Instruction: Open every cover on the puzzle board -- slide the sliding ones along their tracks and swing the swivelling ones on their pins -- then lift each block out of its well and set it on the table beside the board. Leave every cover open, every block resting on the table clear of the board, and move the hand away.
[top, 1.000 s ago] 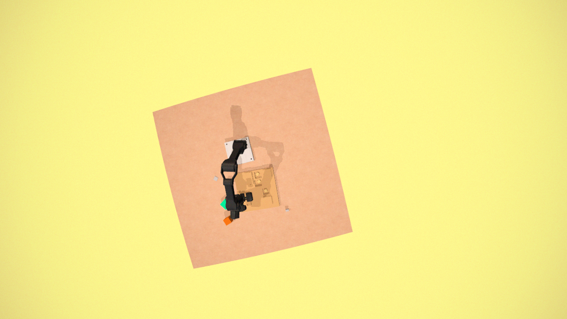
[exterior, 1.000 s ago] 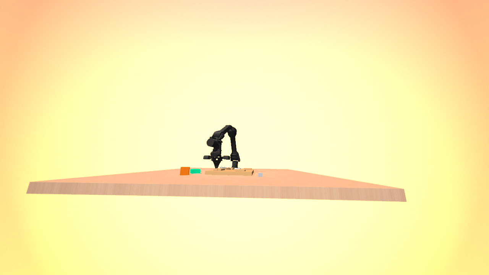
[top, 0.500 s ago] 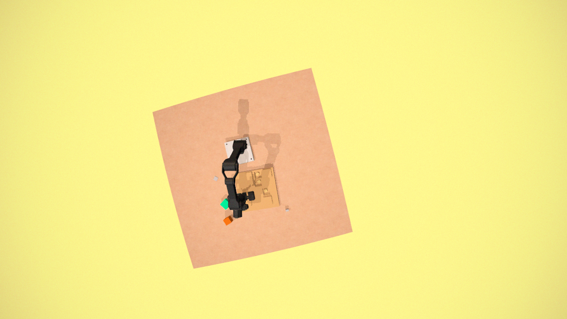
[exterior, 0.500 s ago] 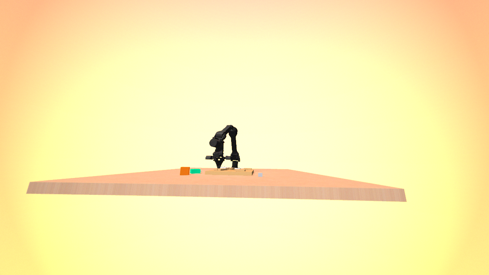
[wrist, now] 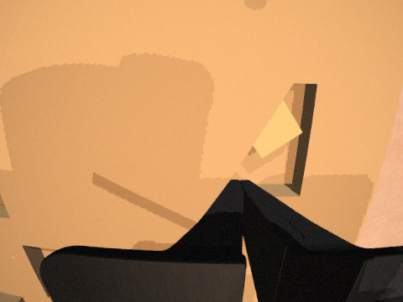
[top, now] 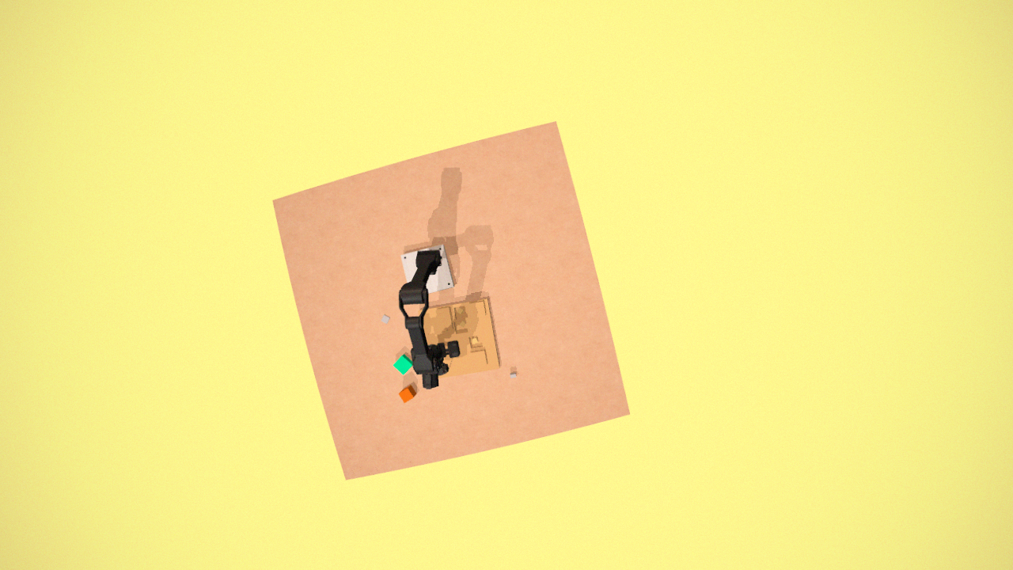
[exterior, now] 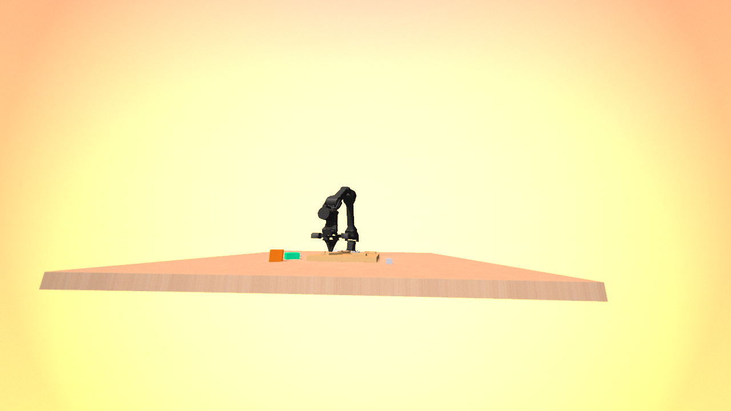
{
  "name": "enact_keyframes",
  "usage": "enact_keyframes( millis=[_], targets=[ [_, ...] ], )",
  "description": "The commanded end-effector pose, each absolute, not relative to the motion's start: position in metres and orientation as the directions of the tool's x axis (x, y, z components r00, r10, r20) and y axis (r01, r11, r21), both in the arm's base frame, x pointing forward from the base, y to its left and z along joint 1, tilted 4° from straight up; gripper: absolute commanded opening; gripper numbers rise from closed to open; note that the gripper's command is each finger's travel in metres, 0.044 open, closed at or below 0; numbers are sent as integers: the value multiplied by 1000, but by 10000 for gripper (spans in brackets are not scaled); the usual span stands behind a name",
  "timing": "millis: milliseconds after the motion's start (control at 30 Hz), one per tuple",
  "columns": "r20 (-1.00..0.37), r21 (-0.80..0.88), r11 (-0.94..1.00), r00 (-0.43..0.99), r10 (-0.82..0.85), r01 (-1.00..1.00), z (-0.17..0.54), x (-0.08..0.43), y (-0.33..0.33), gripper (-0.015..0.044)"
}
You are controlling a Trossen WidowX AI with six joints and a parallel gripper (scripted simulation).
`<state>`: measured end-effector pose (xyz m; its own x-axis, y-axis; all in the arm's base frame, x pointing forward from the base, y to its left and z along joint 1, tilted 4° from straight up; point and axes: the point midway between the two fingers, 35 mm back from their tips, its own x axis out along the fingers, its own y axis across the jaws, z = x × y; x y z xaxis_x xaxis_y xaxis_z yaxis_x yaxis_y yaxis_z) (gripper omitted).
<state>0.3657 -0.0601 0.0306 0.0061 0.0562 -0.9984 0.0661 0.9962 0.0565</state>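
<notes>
The tan puzzle board (top: 488,359) (exterior: 347,258) (wrist: 105,25) lies flat under my arm. My gripper (exterior: 331,250) (wrist: 238,189) is shut and empty, its tips low over the board, beside the lower left of an opening (wrist: 309,138) with a dark wall. A bright pale patch shows inside this opening; I cannot tell whether a block is there. In the top view the arm hides the fingertips and part of the board. A green block (top: 403,364) (exterior: 292,255) and an orange block (top: 406,393) (exterior: 276,255) rest on the table beside the board, clear of it.
One small grey cube (top: 385,318) lies left of the board; another (top: 513,374) (exterior: 389,261) lies off its right edge. The white base plate (top: 445,279) is behind the board. Arm shadows darken parts of the board. Further slots show at the wrist view's lower left.
</notes>
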Motion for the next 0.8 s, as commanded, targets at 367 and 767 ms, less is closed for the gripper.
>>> enact_keyframes(
  millis=[367,767],
  targets=[
    [-998,61,996,13,60,68,34,370,-42,0],
    [-998,62,996,14,61,68,35,374,-32,0]
  ],
)
